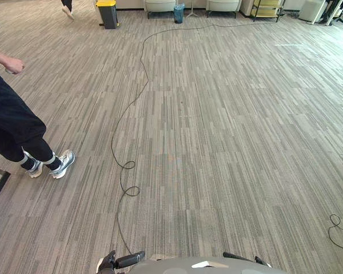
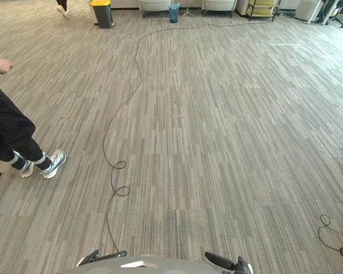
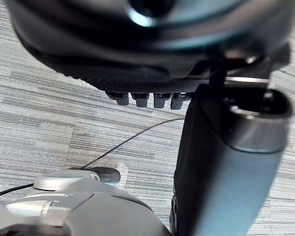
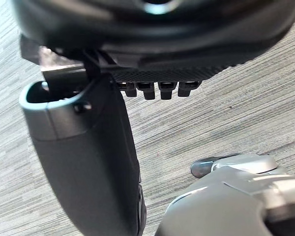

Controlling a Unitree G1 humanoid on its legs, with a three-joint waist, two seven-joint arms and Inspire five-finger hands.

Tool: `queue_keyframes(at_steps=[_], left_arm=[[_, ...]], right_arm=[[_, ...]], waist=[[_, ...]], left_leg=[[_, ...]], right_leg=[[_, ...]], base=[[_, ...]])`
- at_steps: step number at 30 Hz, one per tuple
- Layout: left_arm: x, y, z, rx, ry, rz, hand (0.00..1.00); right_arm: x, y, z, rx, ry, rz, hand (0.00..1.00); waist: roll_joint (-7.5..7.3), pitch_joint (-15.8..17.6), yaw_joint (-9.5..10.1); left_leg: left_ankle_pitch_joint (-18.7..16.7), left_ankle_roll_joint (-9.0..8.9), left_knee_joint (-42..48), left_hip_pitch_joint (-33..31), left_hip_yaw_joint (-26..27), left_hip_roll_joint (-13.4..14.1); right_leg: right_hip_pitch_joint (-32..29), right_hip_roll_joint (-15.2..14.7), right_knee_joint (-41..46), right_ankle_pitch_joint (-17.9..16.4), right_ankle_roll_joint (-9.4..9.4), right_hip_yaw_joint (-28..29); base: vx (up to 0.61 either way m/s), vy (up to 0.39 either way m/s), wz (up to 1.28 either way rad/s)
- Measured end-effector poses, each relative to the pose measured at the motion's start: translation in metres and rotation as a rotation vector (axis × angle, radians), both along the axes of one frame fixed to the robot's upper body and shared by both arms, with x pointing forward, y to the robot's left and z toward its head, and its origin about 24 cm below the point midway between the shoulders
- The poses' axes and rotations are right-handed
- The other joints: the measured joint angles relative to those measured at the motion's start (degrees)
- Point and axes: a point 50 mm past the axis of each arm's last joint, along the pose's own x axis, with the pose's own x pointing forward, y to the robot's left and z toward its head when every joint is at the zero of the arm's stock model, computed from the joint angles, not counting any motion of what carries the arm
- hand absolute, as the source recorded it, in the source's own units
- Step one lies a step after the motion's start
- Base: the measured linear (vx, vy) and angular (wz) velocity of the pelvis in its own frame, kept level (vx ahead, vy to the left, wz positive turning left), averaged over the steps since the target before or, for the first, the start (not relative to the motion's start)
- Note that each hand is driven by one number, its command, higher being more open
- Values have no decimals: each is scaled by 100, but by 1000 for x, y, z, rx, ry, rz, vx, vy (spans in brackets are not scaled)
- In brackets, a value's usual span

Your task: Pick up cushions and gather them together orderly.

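My left hand [image 3: 147, 64] hangs over the grey striped carpet [image 3: 49, 113]. Its fingers are relaxed and its thumb [image 3: 226, 162] sticks out, with nothing held. My right hand [image 4: 157, 49] hangs the same way over the carpet [image 4: 246, 113], thumb [image 4: 88, 162] out and fingers relaxed, also holding nothing.
A person [image 1: 11, 123] in dark clothes and grey sneakers stands at the left. Far back stand a yellow-lidded bin [image 1: 107, 12], a blue bin [image 1: 179, 12], two pale armchairs [image 1: 160, 5] and a shelf cart [image 1: 267, 8]. Wide carpet floor [image 1: 228, 137] stretches ahead.
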Motion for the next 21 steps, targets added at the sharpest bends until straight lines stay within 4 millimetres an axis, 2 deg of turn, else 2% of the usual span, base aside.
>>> queue_keyframes(at_steps=[4, 6, 11, 21], left_arm=[[2, -1, 0, -1, -4, -3, 100], [4, -1, 0, -2, -10, -6, 100], [7, -2, 0, -4, -13, -19, 100], [13, 1, 1, 5, -13, -55, 100]], right_arm=[[13, 0, 1, -1, -29, 7, 100], [18, 0, 2, -1, -43, 12, 100], [23, 1, 3, -1, -54, 17, 100], [25, 2, 3, 1, -55, 18, 100]], waist=[[25, 89, -51], [30, 131, -53], [36, 208, -53], [-20, 325, -57]], left_leg=[[55, -79, -137, 77, 27, 12], [96, -54, -177, 77, 19, 13], [274, -15, -416, 153, -10, 19], [317, 26, -470, 26, -40, 20]], right_leg=[[17, 14, -33, 1, 0, -14], [18, 17, -53, 0, 0, -65], [15, 33, -65, 8, -14, -154], [20, 35, -200, 25, -41, -332]], base=[[0, -30, -3], [-41, -42, 5], [-64, -36, 7], [-36, -21, 6]])
